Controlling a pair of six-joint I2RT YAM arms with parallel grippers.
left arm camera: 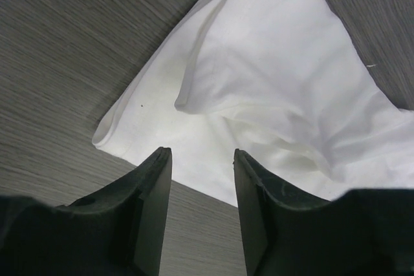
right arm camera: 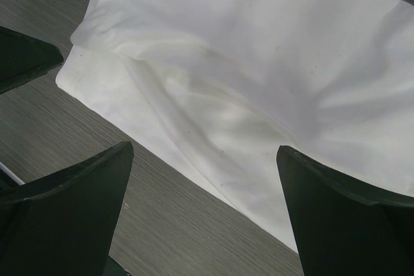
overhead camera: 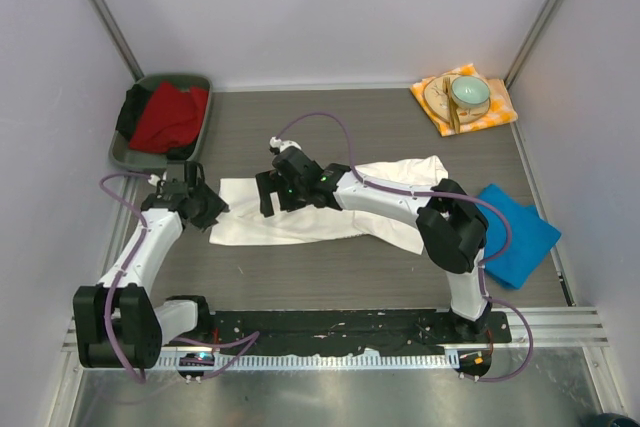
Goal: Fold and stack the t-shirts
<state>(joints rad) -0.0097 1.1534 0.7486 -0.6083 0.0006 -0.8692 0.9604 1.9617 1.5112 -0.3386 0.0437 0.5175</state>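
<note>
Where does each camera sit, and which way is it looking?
Top external: above and behind the arms, looking down at the table; both arms show.
Left wrist: on the left arm, looking down past the left gripper at the white t-shirt.
Right wrist: on the right arm, looking down past the right gripper, jaws wide.
Shared: both wrist views see that shirt.

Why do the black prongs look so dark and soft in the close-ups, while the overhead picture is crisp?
Top external view: even light, sharp, faint shadows on the table. Left wrist view: the left fingers sit near the lens, dark and soft against the bright white t-shirt. Right wrist view: the right fingers likewise, nearly black silhouettes.
</note>
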